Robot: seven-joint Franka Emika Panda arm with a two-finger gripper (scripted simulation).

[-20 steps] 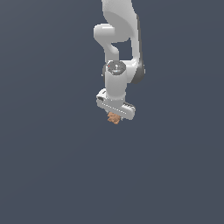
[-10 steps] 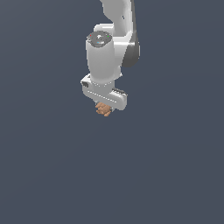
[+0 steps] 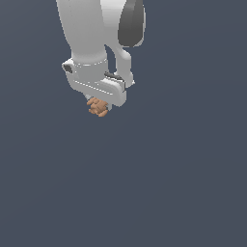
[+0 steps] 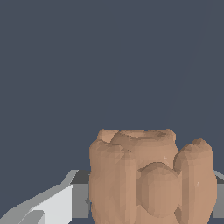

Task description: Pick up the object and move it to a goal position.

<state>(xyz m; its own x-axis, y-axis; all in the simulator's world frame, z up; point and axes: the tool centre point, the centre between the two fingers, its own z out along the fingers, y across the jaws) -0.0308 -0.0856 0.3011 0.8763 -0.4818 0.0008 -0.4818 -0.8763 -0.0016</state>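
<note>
Object point(image 3: 98, 107): small, lumpy, orange-brown, knobbly rounded lobes w/ grooves between. Sits directly under the white gripper point(image 3: 100, 103), tucked up against its underside, only lower part poking out in exterior view. Wrist view: object point(image 4: 151, 179) fills the near field, light grey finger point(image 4: 52, 205) alongside one flank, darker grey part behind. Second finger barely visible at the opposite edge.

Fingers: closed on the object, judged from its position between them, w/ nothing seen beneath it. Actual pad contact not visible, hidden by gripper body in exterior view.

Handling (judgement): prob. light, tiny vs. gripper. Looks rigid, no visible squash where held. Bumpy surface = uneven contact; pads likely bear on lobe crests only, so could pivot or slip if swung fast. Best hold across opposite flanks at mid-height, pads seated in grooves between lobes if poss. Not fragile-looking.

Surroundings: flat dark blue-grey ground all round, no features. Cannot tell tabletop from backdrop, so height above it not judgeable. No goal marker seen in either view.

Arm point(image 3: 87, 34): white links w/ dark joint cap, enters from top of exterior view, wrist tilted toward exterior view's left.

Step (judgement): carry phase; goal not located.
</note>
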